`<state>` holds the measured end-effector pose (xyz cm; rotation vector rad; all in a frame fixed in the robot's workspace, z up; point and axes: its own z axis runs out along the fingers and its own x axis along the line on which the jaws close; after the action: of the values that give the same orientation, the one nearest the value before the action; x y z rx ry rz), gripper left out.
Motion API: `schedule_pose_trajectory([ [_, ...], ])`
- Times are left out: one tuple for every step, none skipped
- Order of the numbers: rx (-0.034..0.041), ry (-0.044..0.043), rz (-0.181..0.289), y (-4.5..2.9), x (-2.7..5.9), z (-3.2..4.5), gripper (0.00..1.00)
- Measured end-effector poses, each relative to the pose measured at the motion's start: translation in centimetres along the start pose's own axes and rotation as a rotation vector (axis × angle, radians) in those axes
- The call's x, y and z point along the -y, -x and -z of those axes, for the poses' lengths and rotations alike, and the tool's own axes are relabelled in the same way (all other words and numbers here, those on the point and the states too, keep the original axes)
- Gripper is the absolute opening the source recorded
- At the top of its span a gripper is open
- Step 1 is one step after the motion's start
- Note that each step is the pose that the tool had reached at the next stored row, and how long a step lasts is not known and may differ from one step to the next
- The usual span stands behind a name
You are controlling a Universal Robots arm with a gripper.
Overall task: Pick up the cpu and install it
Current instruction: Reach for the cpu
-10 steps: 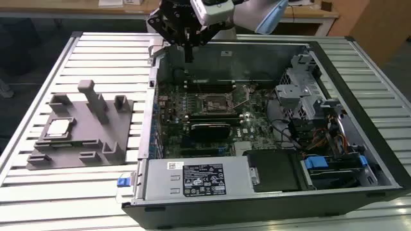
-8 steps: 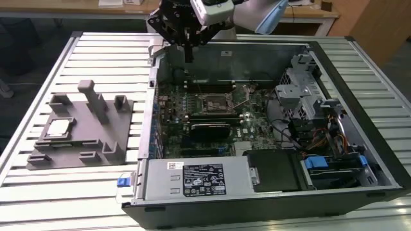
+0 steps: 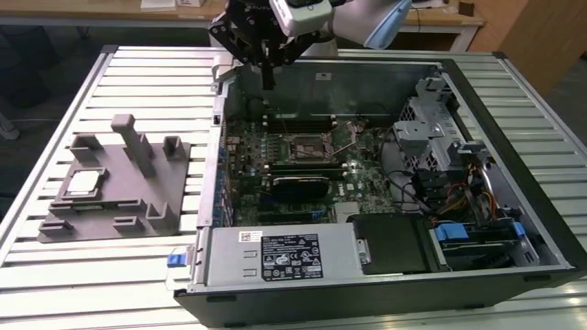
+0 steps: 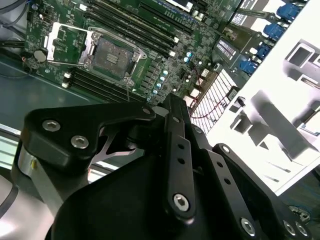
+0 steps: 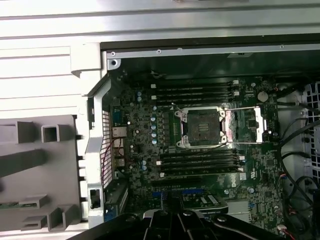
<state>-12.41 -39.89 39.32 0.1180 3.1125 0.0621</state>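
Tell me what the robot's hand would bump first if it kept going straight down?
The hand would probably meet the green motherboard near the case's far wall, though depth is unclear.

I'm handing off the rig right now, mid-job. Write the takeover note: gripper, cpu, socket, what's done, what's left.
Gripper: shut and empty, hanging above the far edge of the open computer case.
Cpu: lying flat in a recess of the grey fixture, beside the case on the exterior view's left.
Socket: inside the case, cover swung open, no chip in it.
Done: socket is open and ready.
Left: cpu not yet picked up, not yet installed.
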Motion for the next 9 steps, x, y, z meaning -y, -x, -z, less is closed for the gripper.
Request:
schedule_pose_trajectory([
  [0.0001,0.0000,0.000,-0.07,0.01,-0.01,0.11],
  [0.0001,-0.0001,0.000,-0.15,0.01,-0.02,0.11],
  [0.0002,-0.0002,0.000,-0.23,0.02,-0.02,0.11],
  [0.0001,-0.0003,0.000,-0.31,0.03,-0.02,0.11],
  [0.0001,-0.0003,0.000,-0.39,0.03,-0.03,0.11],
  [0.0002,-0.0003,0.000,-0.48,0.04,-0.04,0.11],
  [0.0001,-0.0004,0.000,-0.54,0.04,-0.04,0.11],
  [0.0001,-0.0004,0.000,-0.55,0.04,-0.03,0.11],
  [0.0000,-0.0004,0.000,-0.56,0.04,-0.04,0.11],
])
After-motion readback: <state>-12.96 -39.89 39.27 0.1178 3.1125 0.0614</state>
